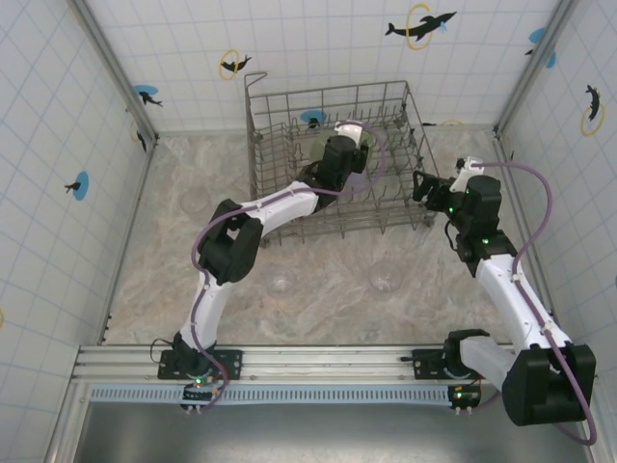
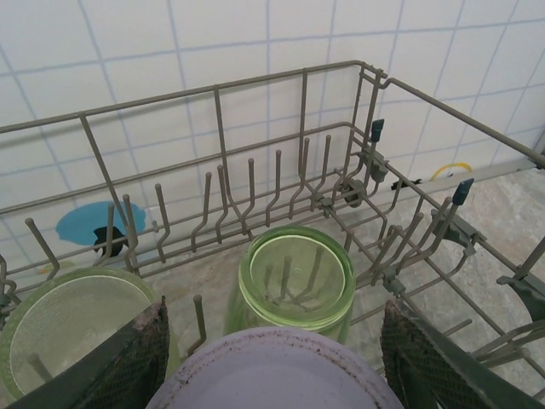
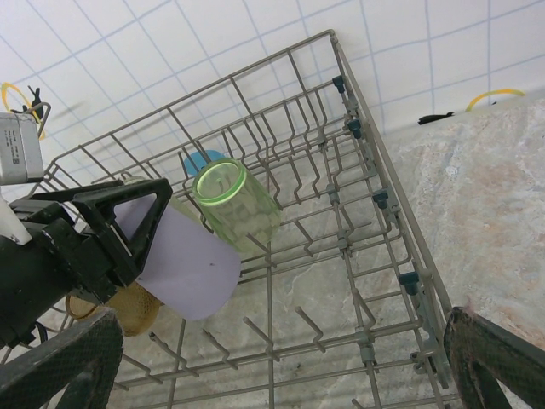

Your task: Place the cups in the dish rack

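I can't read any writing, number or brand here. Behind the rack [image 1: 289, 101] the wall has picture stickers: a dark dolphin in a yellow ring [image 1: 420, 25] and a fish on a blue disc [image 1: 147, 95].

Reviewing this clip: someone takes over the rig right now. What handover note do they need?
Left tool: opening to release the lilac cup, down inside the dish rack, not yet clear of it.
Right tool: open and empty, beside the rack's right wall.
Done: a pale green cup, a second greenish cup to its left and an amber cup sit among the tines.
Left: finish releasing the lilac cup, then load what look like two clear cups on the table in front of the rack.
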